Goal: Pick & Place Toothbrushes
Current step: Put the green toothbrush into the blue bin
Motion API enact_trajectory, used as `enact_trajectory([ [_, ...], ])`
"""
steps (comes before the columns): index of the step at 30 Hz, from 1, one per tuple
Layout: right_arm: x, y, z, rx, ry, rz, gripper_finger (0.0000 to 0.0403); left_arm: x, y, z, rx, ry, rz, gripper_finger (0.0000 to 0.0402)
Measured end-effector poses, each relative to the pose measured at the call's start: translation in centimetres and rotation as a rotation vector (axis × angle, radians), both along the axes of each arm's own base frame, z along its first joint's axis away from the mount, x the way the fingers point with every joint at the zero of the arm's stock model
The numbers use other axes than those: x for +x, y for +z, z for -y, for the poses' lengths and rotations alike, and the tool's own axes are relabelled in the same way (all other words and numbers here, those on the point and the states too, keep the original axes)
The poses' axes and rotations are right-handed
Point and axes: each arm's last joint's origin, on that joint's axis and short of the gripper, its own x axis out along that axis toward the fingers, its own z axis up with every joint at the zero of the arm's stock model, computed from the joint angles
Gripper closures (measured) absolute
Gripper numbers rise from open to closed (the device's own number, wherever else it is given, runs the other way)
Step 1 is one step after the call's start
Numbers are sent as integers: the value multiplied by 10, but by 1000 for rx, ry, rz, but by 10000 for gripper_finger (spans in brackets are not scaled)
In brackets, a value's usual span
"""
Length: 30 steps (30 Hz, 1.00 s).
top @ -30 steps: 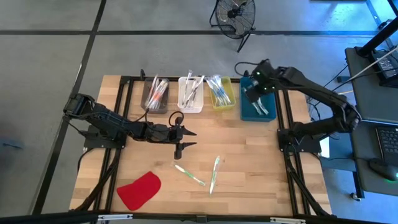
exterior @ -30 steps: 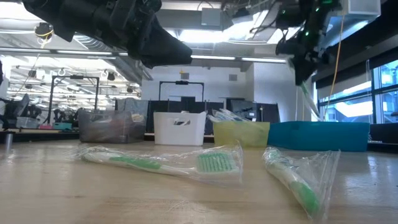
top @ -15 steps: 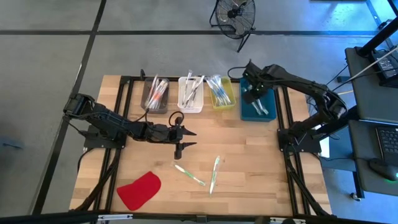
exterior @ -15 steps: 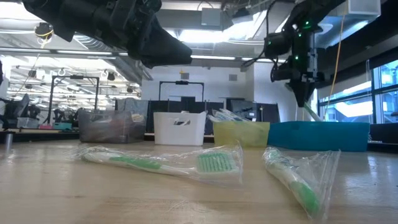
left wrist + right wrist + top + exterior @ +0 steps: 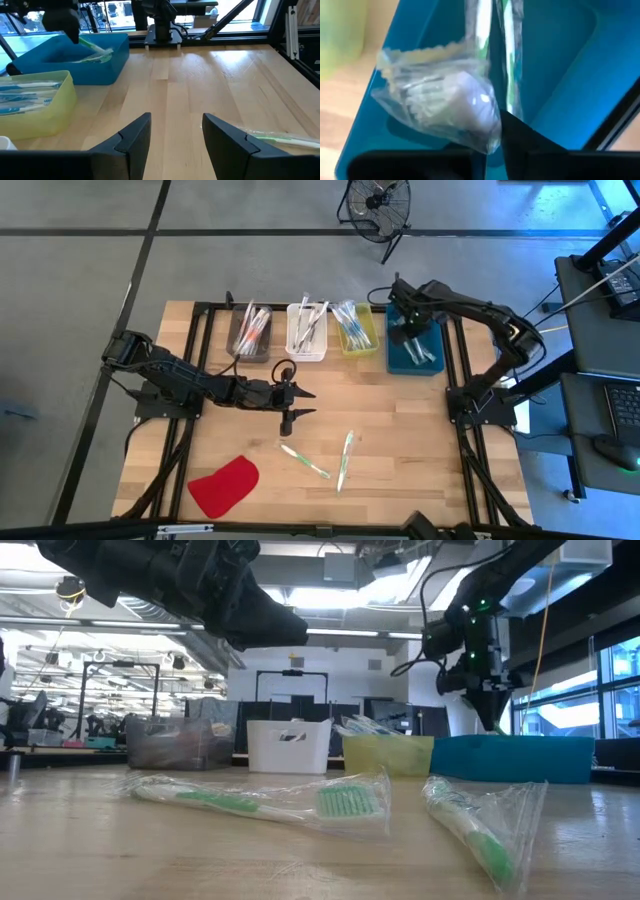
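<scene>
The right gripper (image 5: 403, 332) hangs low over the rectangular blue plastic bin (image 5: 432, 358) at the table's one o'clock edge, its dark fingers pressed nearly together and pinching a slim green-and-white toothbrush in a crinkly clear wrapper (image 5: 485, 65), which dangles into the bin. More wrapped toothbrushes (image 5: 420, 352) lie inside that smooth-walled bin. At twelve o'clock stand three other bins in a row: translucent yellow (image 5: 358, 330), white (image 5: 306, 332) and smoky grey (image 5: 249, 334), each bristling with thin sticks. The left gripper (image 5: 300, 404) waits above the pale wood-plank table (image 5: 400, 460) near its centre, fingers spread and empty. Two wrapped green toothbrushes (image 5: 304, 460) (image 5: 345, 459) rest at six o'clock, and a flat red cloth-like piece (image 5: 223, 486) lies at seven.
</scene>
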Motion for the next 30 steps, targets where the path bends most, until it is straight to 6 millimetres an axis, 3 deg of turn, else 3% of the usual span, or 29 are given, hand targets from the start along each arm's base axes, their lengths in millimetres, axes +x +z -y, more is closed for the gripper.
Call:
enact_trajectory([
  [5,6,-10,11,-33,5,32,380,0,0,0,0,0,0,229],
  [14,17,-22,23,-89,-21,78,328,0,0,0,0,0,0,229],
  [26,20,-24,26,-124,41,67,397,0,-1,0,2,-1,-13,229],
  [30,16,-15,19,-130,66,37,393,-1,-3,2,-13,-60,-36,229],
])
